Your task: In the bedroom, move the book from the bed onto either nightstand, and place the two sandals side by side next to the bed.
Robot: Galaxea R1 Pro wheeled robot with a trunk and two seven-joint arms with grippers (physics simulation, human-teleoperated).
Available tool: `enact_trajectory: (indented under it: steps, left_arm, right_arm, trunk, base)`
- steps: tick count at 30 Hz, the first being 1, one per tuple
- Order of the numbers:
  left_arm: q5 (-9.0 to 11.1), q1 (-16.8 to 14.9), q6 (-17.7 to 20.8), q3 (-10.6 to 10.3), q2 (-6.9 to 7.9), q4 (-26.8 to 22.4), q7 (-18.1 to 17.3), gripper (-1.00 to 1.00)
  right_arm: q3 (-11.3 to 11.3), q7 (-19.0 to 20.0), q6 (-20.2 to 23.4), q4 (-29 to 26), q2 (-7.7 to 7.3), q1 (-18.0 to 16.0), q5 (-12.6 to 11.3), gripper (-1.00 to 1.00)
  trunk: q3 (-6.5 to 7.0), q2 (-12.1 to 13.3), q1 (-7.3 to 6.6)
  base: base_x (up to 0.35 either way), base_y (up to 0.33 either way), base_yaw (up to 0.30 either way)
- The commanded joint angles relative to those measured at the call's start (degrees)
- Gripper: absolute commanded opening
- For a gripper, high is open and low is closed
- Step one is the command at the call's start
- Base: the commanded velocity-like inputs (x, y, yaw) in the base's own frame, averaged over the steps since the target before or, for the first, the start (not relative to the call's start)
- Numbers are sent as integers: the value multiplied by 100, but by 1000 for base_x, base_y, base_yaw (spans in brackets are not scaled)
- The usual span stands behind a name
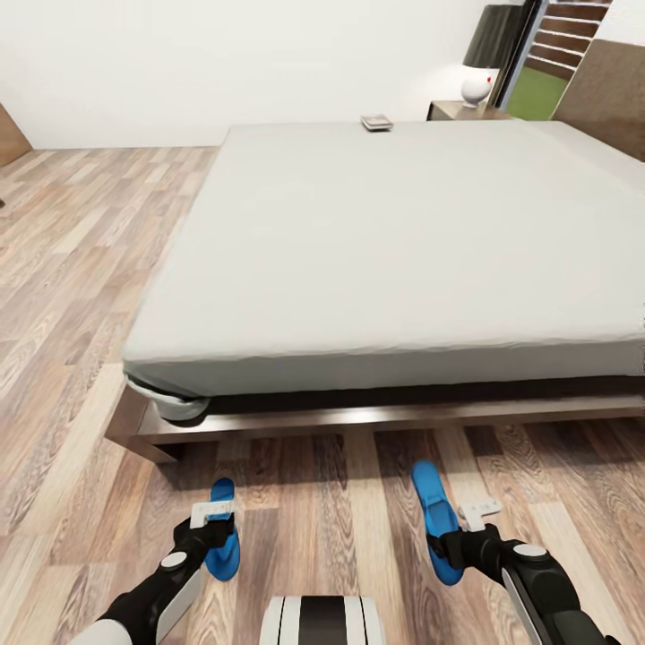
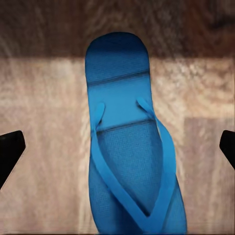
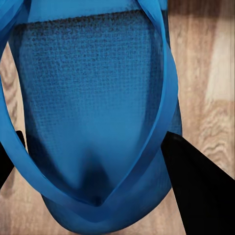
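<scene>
One bright blue sandal lies on the plank floor beside the bed (image 1: 394, 269), and another is held above the floor. Directly over the left sandal (image 1: 223, 524) (image 2: 128, 142) hangs my left gripper (image 1: 218, 540) (image 2: 117, 152), open, with its fingers wide of both sides of the sandal. My right gripper (image 1: 450, 546) (image 3: 93, 142) is shut on the right sandal (image 1: 434, 511) (image 3: 93, 107), its dark fingers (image 3: 196, 186) pressed against the sole's edges. The book (image 1: 377, 123) rests at the far edge of the mattress. Behind it stands the nightstand (image 1: 448, 111).
A white lamp with a dark shade (image 1: 477, 85) stands on the nightstand. The dark bed frame (image 1: 358, 419) juts out low just ahead of the sandals. Open wood floor (image 1: 81, 269) stretches along the bed's foot to the white wall.
</scene>
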Motion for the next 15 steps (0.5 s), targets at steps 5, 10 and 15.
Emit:
enact_trajectory:
  steps: [5,10,15]
  left_arm:
    - [156,-4,-24,-42,189,99,-6,100]
    - [531,-5,-18,-46,392,118,-196,100]
    - [631,-5,-22,-50,485,128,-265,100]
  right_arm:
    - [-24,33,17,6,-2,-2,43,-100]
    - [-28,26,10,43,-2,-2,42,-100]
    - [-35,21,1,92,-2,-2,42,-100]
  trunk:
    - [108,5,-14]
    - [219,12,-27]
    - [329,19,-39]
  base:
    - [0,0,0]
    - [0,0,0]
    - [0,0,0]
